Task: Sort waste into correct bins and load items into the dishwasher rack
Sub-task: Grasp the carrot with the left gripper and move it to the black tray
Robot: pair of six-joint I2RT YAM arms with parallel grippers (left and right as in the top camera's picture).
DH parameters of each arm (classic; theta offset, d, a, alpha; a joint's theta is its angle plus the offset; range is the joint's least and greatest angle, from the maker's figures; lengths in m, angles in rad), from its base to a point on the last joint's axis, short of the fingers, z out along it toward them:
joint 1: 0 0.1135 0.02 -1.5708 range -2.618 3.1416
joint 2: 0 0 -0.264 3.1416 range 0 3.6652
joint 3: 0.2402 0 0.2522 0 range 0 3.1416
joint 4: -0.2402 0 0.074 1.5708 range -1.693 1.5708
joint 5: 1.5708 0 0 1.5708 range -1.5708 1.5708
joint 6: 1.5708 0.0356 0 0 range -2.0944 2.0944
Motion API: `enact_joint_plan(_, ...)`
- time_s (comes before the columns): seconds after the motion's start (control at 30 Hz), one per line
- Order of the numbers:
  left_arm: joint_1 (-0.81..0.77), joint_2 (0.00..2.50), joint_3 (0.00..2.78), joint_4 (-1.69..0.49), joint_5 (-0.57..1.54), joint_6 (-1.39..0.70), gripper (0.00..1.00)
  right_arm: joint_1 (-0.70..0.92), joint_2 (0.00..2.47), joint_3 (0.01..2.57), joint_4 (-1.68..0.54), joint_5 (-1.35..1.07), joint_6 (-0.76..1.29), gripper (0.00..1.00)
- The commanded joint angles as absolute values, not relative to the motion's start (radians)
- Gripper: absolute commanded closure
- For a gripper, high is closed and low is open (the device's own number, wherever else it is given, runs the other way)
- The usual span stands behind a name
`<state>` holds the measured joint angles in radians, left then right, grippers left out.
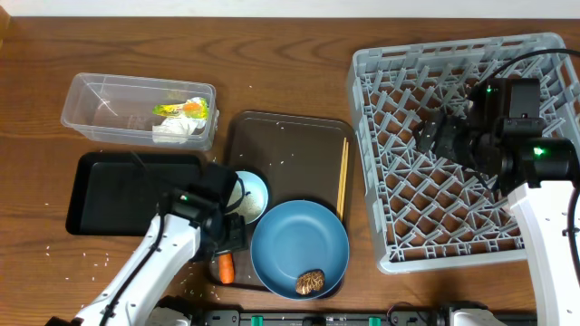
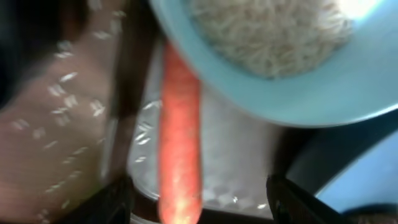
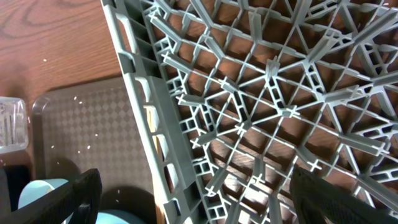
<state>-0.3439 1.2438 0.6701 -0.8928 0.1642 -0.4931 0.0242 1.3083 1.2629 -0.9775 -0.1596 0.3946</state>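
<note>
At the front edge of the brown tray, the left fingers stand spread on either side of the carrot, which lies in front of the light-blue cup of rice. The right fingers, spread and empty, hang above the rack.

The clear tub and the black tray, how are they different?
The clear tub is see-through with taller walls; the black tray is dark and shallow. The tub holds crumpled white paper and a green-yellow wrapper; I can see no waste in the tray. The tub sits farther from the robot than the tray. Both are rectangular and about the same size.
</note>
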Motion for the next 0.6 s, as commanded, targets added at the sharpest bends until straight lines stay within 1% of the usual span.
enact_joint_plan(0.0, -0.348, 1.252, 0.611, -0.859, 0.221, -0.477, 0.32, 0.034, 1.311, 1.263, -0.974, -0.153, 0.404, 0.10)
enact_joint_plan(0.03, -0.348, 1.254, 0.597, -0.849, 0.227, -0.488, 0.32, 0.034, 1.311, 1.263, -0.975, -0.153, 0.404, 0.10)
enact_joint_plan(0.13, -0.348, 1.267, 0.589, -0.831, 0.242, -0.500, 0.43, 0.034, 1.311, 1.263, -0.976, -0.153, 0.404, 0.10)
enact_joint_plan(0.17, -0.348, 1.268, 0.589, -0.828, 0.235, -0.521, 0.43, 0.034, 1.311, 1.263, -0.975, -0.153, 0.404, 0.10)
enact_joint_plan(0.27, -0.348, 1.279, 0.589, -0.820, 0.233, -0.607, 0.44, 0.034, 1.311, 1.263, -0.976, -0.154, 0.404, 0.10)
enact_joint_plan(0.57, -0.348, 1.355, 0.572, -0.782, 0.225, -0.627, 0.45, 0.034, 1.311, 1.263, -0.976, -0.153, 0.404, 0.10)
